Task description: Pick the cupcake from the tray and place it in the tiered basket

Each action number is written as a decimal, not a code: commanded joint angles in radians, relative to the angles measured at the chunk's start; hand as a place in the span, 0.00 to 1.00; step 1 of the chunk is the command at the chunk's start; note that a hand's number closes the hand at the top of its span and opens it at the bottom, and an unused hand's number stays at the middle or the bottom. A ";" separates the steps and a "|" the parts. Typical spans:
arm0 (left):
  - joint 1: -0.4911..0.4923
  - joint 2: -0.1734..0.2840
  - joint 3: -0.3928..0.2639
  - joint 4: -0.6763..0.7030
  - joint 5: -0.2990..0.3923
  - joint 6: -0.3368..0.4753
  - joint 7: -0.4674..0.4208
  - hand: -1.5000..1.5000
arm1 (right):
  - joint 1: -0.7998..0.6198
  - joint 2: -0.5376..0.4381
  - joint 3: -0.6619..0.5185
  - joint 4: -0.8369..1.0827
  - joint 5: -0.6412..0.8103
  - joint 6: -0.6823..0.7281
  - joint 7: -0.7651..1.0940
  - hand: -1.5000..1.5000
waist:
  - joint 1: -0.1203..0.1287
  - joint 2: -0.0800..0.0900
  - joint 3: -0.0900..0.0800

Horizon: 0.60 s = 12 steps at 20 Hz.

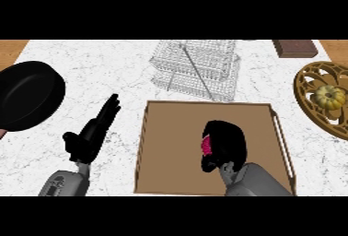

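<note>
Single head view; steeply down onto counter (pixel 102 69); forearms enter bottom.

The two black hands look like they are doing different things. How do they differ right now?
The right hand is over the brown tray, fingers curled round the pink cupcake; the left hand is over the bare marble counter beside the tray and holds nothing. The right hand's fingers are bent, the left hand's are straight, pointing away from the robot. Both are black, on grey forearms.
</note>
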 commanded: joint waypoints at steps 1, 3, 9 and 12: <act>0.065 -0.018 -0.006 -0.052 -0.026 -0.007 -0.011 0.50 | -0.030 0.082 -0.053 0.067 0.077 0.024 0.015 1.00 | 0.004 0.000 0.000; 0.081 -0.003 -0.010 -0.153 -0.019 -0.013 0.093 0.50 | -0.008 0.059 -0.081 0.049 0.090 0.038 -0.010 1.00 | 0.005 -0.001 0.000; 0.047 0.013 0.035 -0.065 -0.008 -0.009 0.013 0.50 | 0.116 -0.483 -0.364 -0.056 -0.087 0.140 -0.285 1.00 | -0.034 -0.002 0.001; 0.078 0.000 0.025 -0.020 -0.005 -0.040 -0.033 0.50 | 0.162 -0.597 -0.459 -0.104 -0.115 0.144 -0.386 1.00 | -0.026 -0.002 0.000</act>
